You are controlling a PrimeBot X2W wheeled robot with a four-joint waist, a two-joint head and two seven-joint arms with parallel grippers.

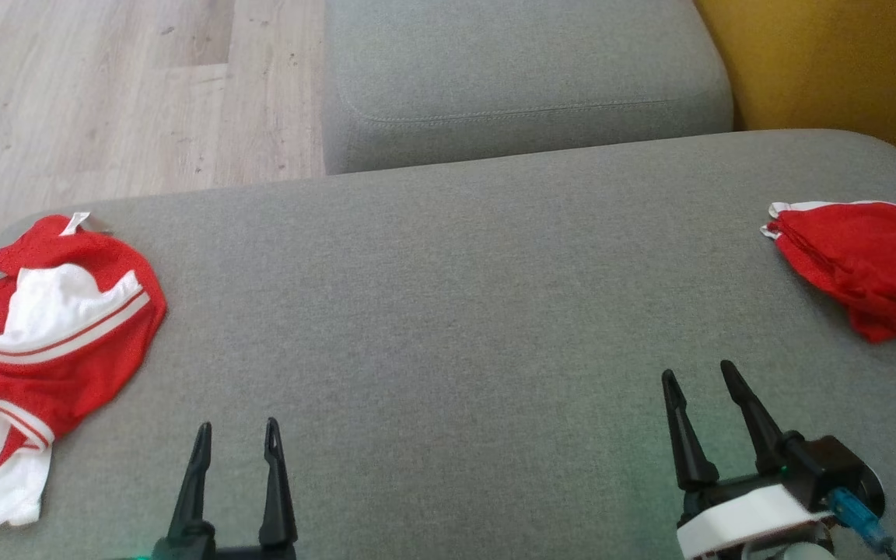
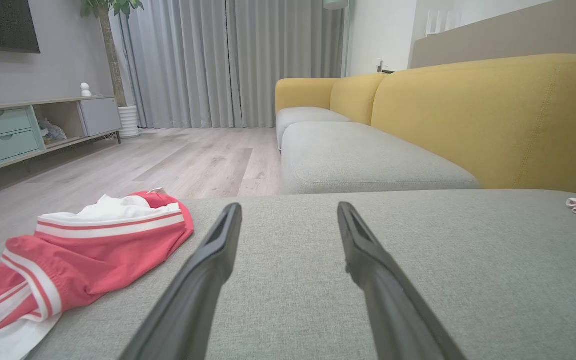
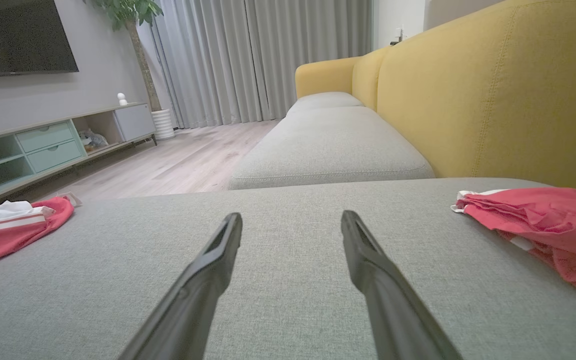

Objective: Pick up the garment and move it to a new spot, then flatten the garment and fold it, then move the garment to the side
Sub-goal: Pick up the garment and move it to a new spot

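Now the crumpled red and white mesh garment (image 1: 51, 342) is lying on the left end of the big grey fabric sofa cushion (image 1: 448, 311). It is bunched up, with its white inside and its white stripes showing.

The left hand (image 1: 237, 426) is hanging over the near edge of the cushion, near the garment but not touching it. Its two long dark fingers are standing wide apart and are holding nothing.

The right hand (image 1: 697, 370) is hanging over the near right part of the cushion. Its fingers are spread wide too and are holding nothing.

A pile of folded red cloth (image 1: 868, 268) is sitting on the right end of the cushion, well apart from the right hand.

Past the cushion's far edge, a second grey seat cushion (image 1: 526, 70) is sitting. A yellow sofa back (image 1: 829, 62) is rising past the cushion's far right corner. A pale wooden floor (image 1: 106, 93) is showing past its far left corner.
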